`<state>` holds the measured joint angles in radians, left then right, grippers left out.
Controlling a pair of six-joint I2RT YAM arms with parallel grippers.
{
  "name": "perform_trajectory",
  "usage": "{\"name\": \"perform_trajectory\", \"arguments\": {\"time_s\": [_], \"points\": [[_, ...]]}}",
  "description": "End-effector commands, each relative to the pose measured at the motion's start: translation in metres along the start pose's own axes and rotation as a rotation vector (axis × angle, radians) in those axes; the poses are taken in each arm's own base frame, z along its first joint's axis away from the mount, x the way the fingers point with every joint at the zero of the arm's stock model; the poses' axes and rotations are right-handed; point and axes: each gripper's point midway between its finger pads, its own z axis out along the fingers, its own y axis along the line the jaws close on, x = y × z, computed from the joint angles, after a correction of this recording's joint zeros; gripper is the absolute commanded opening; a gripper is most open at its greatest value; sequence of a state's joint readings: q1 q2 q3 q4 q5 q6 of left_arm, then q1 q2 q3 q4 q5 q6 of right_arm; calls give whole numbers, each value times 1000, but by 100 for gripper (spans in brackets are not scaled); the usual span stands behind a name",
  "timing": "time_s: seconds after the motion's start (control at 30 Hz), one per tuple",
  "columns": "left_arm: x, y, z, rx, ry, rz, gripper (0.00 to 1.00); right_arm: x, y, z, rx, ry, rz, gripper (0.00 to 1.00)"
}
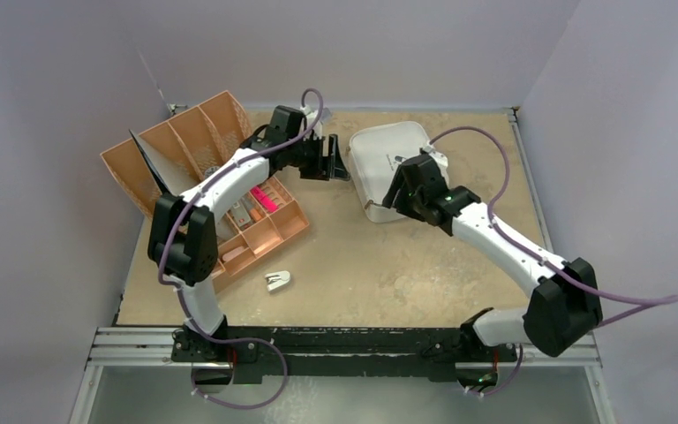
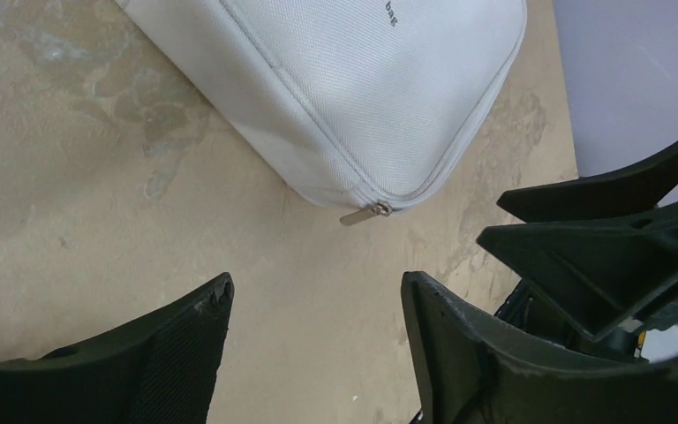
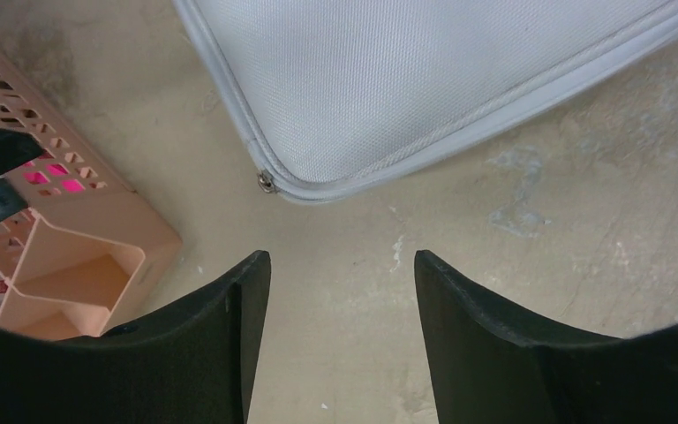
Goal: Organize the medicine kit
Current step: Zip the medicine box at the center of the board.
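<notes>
The light grey medicine kit [image 1: 380, 155] lies closed but not zipped shut on the table at the back centre. My left gripper [image 1: 334, 166] is open and empty just left of the kit. In the left wrist view the gripper [image 2: 318, 287] hovers over bare table, short of the kit's corner [image 2: 362, 79] and its metal zip pull [image 2: 364, 213]. My right gripper [image 1: 387, 205] is open and empty at the kit's near-left corner. In the right wrist view the gripper [image 3: 342, 258] is just short of the kit's edge [image 3: 406, 79] and a zip pull [image 3: 267, 182].
A tan-orange divided tray [image 1: 185, 141] stands tilted at the back left. It holds pink items, also in the right wrist view [image 3: 88, 256]. A small white object [image 1: 277, 281] lies near the front. The right gripper's fingers [image 2: 600, 234] show in the left wrist view.
</notes>
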<state>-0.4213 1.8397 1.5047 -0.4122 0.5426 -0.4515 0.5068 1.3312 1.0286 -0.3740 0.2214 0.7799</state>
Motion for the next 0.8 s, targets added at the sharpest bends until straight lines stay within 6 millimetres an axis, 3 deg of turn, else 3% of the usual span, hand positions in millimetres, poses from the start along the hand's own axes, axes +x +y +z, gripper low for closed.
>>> {"name": "perform_trajectory", "arguments": {"time_s": [0.0, 0.23, 0.77], "points": [[1, -6, -30, -52, -22, 81, 73, -5, 4, 3, 116, -84, 63, 63], [-5, 4, -62, -185, -85, 83, 83, 5, 26, 7, 214, -98, 62, 65], [-14, 34, -104, -249, -224, -74, 88, 15, 41, 42, 421, -106, 70, 66]]}}
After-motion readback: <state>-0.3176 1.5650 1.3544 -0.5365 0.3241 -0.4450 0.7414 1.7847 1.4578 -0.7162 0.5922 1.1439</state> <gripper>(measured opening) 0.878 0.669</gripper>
